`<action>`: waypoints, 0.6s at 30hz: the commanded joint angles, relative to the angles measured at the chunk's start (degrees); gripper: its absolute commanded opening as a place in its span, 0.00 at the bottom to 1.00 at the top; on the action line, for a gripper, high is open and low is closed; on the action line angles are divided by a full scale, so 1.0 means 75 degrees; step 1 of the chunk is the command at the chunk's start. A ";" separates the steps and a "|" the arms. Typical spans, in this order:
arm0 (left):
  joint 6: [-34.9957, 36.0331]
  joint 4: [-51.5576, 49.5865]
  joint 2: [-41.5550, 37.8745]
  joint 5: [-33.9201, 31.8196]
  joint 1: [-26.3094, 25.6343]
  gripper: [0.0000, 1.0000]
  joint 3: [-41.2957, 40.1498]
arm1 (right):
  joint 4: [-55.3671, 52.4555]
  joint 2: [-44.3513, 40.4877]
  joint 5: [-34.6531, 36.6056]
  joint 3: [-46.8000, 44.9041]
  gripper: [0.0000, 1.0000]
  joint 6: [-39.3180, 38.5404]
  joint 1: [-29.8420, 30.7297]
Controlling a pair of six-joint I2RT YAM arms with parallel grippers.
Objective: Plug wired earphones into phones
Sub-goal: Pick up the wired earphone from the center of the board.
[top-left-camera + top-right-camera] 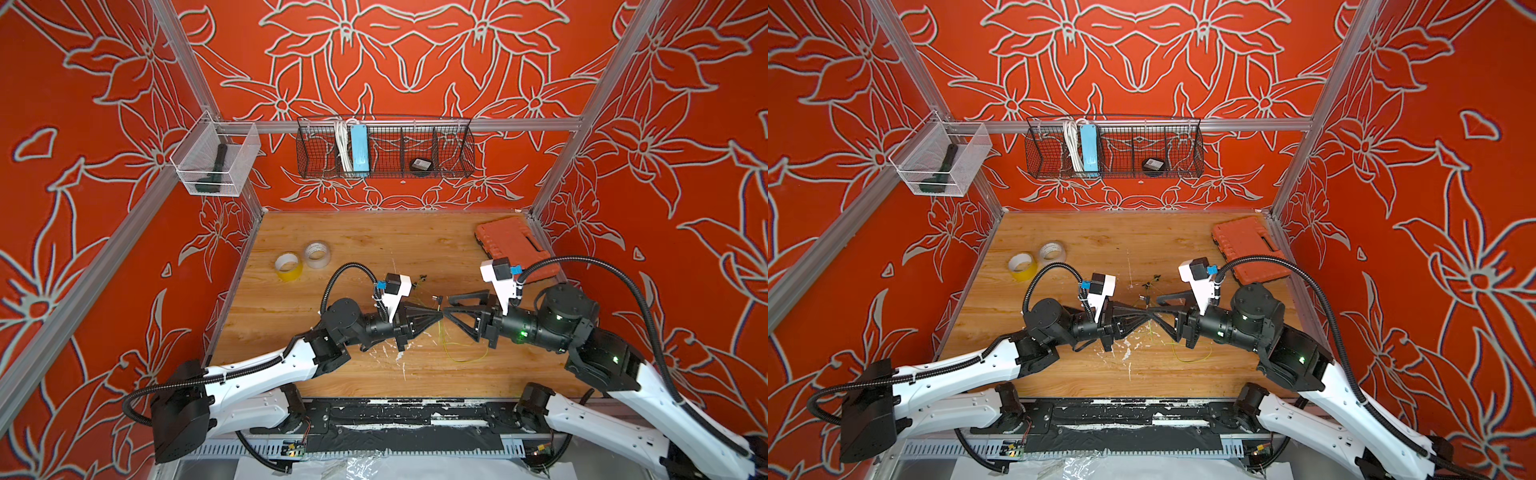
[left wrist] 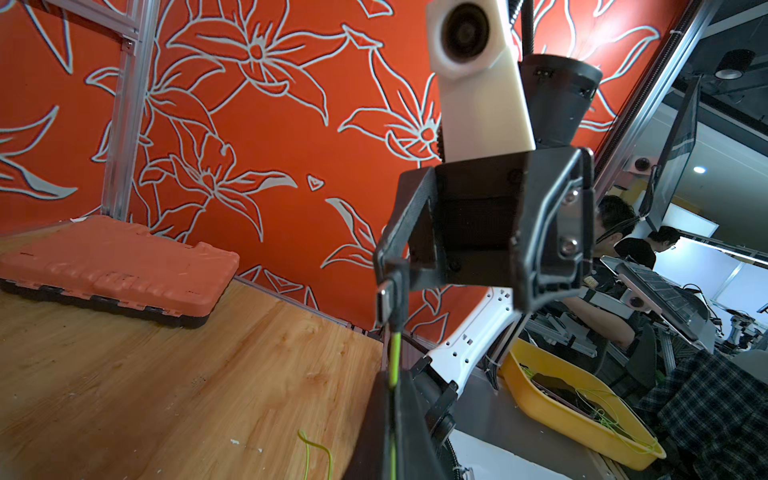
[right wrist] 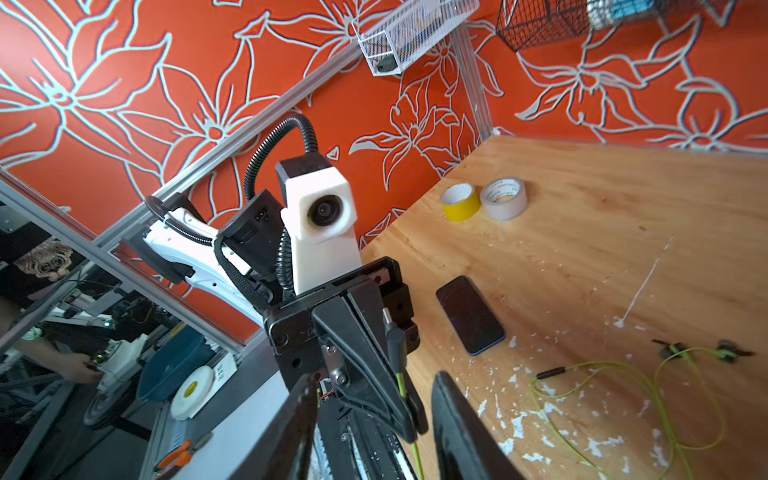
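1. The left gripper (image 3: 410,415) is clamped on the earphones (image 3: 400,380), pinching the yellow-green cable (image 2: 395,353) just behind the plug (image 3: 387,318). The plug sticks out free beyond its fingertips.
2. The right gripper (image 1: 447,304) faces it tip to tip above the middle of the desk (image 1: 374,237). Its jaws stand apart and hold nothing.
3. In the right wrist view, the left gripper's tip and the cable sit between the right gripper's two spread fingers.
4. In the left wrist view, one right finger (image 2: 405,216) is just beside the plug and the opposite finger is well apart. I cannot tell whether the near finger touches the plug.
5. From the left gripper the cable drops to the desk and runs off in loose loops (image 1: 467,360) below the right gripper.
6. The two dark earbuds (image 3: 673,349) lie close together on the desk. The small inline piece (image 3: 550,372) lies farther along the cable, and all of these are apart from both grippers.
7. The phone (image 3: 469,316) lies flat on the desk, dark screen up, between the tape rolls and the earbuds. Nothing is plugged into it, and the plug is held well apart from it. The top views do not show it.
8. A yellow tape roll (image 1: 288,266) and a white tape roll (image 1: 316,253) sit side by side on the left part of the desk.
9. An orange case (image 1: 513,249) lies at the far right corner.
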 commanded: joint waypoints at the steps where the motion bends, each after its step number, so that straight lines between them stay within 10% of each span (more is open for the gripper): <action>1: 0.0019 0.0048 -0.0063 0.0134 -0.0054 0.00 0.0114 | 0.0260 0.0088 -0.0223 0.0112 0.42 -0.0116 -0.0004; 18: 0.0086 -0.0208 -0.0073 0.0046 -0.0101 0.00 0.0180 | 0.0146 0.0147 0.0311 0.0080 0.16 -0.0308 0.0002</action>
